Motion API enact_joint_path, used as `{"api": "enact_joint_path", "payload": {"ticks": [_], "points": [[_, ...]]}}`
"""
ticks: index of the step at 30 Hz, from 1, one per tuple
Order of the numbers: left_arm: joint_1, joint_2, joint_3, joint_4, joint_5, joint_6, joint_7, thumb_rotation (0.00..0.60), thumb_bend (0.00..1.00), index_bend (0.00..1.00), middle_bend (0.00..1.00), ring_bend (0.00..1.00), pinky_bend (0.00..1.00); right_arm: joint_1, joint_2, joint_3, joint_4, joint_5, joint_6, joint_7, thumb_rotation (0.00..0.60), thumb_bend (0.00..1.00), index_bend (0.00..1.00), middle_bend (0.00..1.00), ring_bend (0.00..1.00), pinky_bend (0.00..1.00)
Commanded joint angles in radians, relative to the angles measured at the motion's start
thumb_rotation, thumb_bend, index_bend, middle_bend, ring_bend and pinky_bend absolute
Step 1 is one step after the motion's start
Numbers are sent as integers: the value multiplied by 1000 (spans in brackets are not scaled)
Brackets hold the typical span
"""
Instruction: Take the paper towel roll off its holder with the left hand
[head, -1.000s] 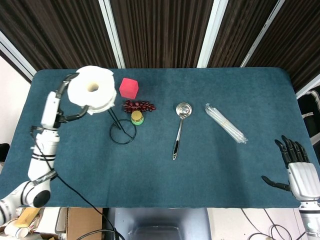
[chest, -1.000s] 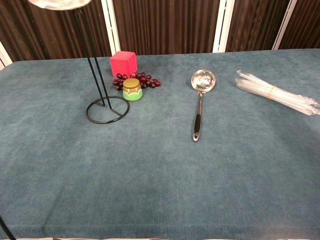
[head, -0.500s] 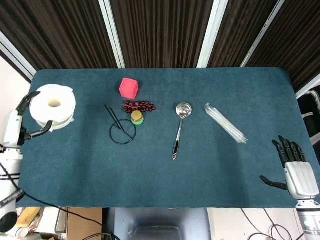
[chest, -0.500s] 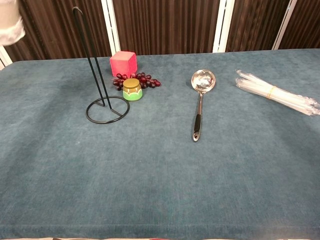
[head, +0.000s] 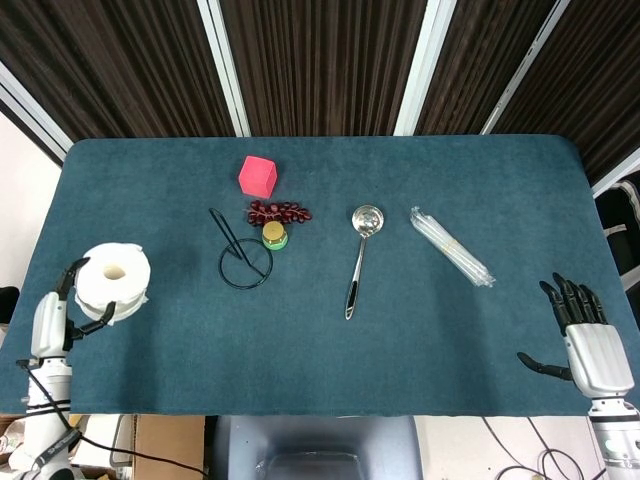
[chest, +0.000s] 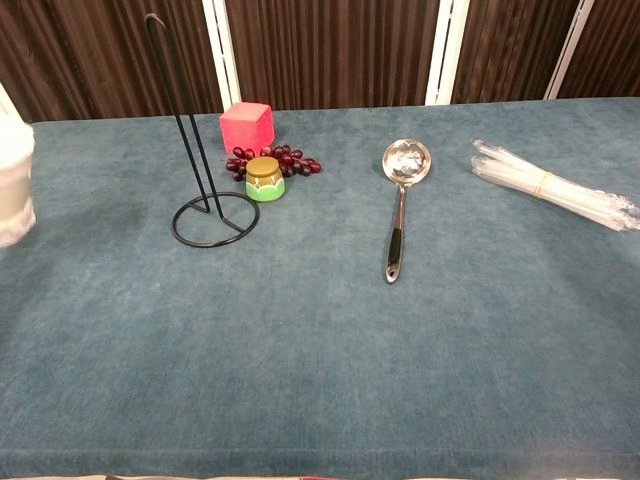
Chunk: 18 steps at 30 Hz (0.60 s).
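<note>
The white paper towel roll (head: 114, 281) is off its holder and sits upright in my left hand (head: 62, 315) near the table's front left corner; the fingers wrap its side. In the chest view only the roll's edge (chest: 14, 180) shows at the far left. The black wire holder (head: 243, 258) stands bare on its ring base, its tall post (chest: 180, 110) upright. My right hand (head: 585, 335) hovers open over the table's front right corner, fingers spread, holding nothing.
A red cube (head: 257, 176), dark grapes (head: 279, 211) and a small green-and-gold jar (head: 274, 235) sit just behind and right of the holder. A metal ladle (head: 358, 255) lies mid-table. A bundle of clear straws (head: 452, 246) lies to the right.
My left hand lifted the roll clear of the holder's post, then carried it left and down toward the front left corner. The right hand stayed almost still.
</note>
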Motion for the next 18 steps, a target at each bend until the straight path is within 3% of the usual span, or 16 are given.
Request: {"api": "enact_joint_path", "payload": {"ticks": [1, 7, 10, 13, 18], "points": [[17, -62, 1, 60, -29, -13, -27, 600, 448, 339, 521, 494, 779, 1, -1, -1, 0, 2, -4, -1, 600, 152, 0, 0, 0, 69], [38, -137, -26, 129, -63, -3, -61, 600, 447, 339, 524, 492, 778, 2, -4, -2, 2, 3, -6, -5, 600, 151, 0, 0, 0, 69], [41, -151, -31, 154, -68, -15, -62, 600, 446, 297, 485, 444, 749, 3, -5, -3, 3, 4, -9, -8, 600, 151, 0, 0, 0, 69], [46, -150, -27, 159, -69, -33, -51, 600, 442, 221, 393, 368, 692, 4, -6, -3, 4, 4, -10, -9, 600, 151, 0, 0, 0, 69], [56, -124, -13, 124, -71, -90, -71, 600, 419, 56, 124, 143, 470, 3, -7, -4, 5, 2, -7, -8, 600, 151, 0, 0, 0, 69]]}}
